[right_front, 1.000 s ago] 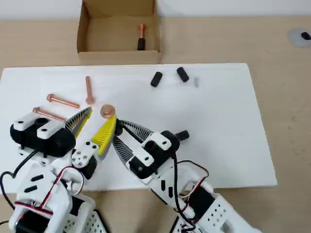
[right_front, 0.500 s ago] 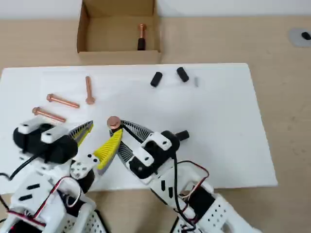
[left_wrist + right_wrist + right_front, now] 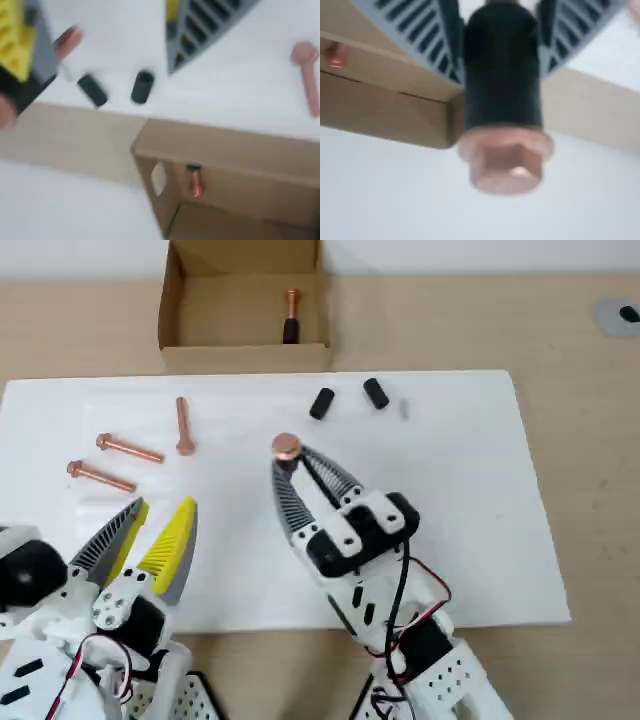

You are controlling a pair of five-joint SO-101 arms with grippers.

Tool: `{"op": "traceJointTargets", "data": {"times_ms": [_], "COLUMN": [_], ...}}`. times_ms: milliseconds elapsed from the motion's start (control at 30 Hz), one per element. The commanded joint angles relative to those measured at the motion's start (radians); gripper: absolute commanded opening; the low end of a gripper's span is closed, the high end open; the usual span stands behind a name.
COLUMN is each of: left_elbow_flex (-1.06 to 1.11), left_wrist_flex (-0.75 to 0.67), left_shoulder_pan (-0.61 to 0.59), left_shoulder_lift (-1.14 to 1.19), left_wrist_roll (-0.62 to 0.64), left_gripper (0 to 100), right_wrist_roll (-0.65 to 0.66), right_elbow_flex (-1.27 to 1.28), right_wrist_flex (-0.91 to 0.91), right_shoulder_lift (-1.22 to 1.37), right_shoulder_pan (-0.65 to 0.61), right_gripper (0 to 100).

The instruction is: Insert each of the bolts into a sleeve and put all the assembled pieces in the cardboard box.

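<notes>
My right gripper (image 3: 293, 462) is shut on an assembled piece, a copper bolt (image 3: 287, 447) in a black sleeve (image 3: 502, 70), held over the middle of the white mat. Its hex head (image 3: 505, 157) points away from the wrist. At the mat's near left my left gripper (image 3: 162, 506) stands open with nothing in it; its yellow and grey fingers (image 3: 200, 30) frame the view. Three loose bolts (image 3: 130, 448) lie at the far left of the mat. Two black sleeves (image 3: 322, 403) (image 3: 143, 86) lie near the far edge. The cardboard box (image 3: 175, 310) holds one assembled piece (image 3: 291, 315).
The white mat (image 3: 470, 500) covers most of the wooden table, and its far right part is bare. A small clear bit (image 3: 404, 409) lies beside the right-hand sleeve (image 3: 376, 393). The box stands just beyond the mat's far edge, left of centre. A grey disc (image 3: 618, 316) sits at the far right.
My right gripper has carried the assembled piece away from the left gripper, toward the far side and to the right. My left arm has drawn back to the near left, open.
</notes>
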Motion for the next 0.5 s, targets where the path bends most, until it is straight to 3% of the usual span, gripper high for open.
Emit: {"op": "traceJointTargets", "data": {"times_ms": [0,233,467], "left_elbow_flex": [0.021,0.216,0.282], "left_wrist_flex": [0.040,0.049,0.000], "left_shoulder_pan": [-0.014,-0.015,-0.015], "left_shoulder_lift": [-0.001,-0.001,-0.002], "left_wrist_roll": [-0.109,-0.322,-0.342], "left_gripper": [16,6,0], "right_wrist_roll": [-0.003,-0.003,-0.006], "right_elbow_flex": [-0.136,-0.461,-0.900], "right_wrist_flex": [0.020,0.021,-0.040], "right_shoulder_lift": [0.024,0.394,0.938], "right_shoulder_pan": [0.050,0.136,0.196], "right_gripper": [0.9,0.9,0.9]}}
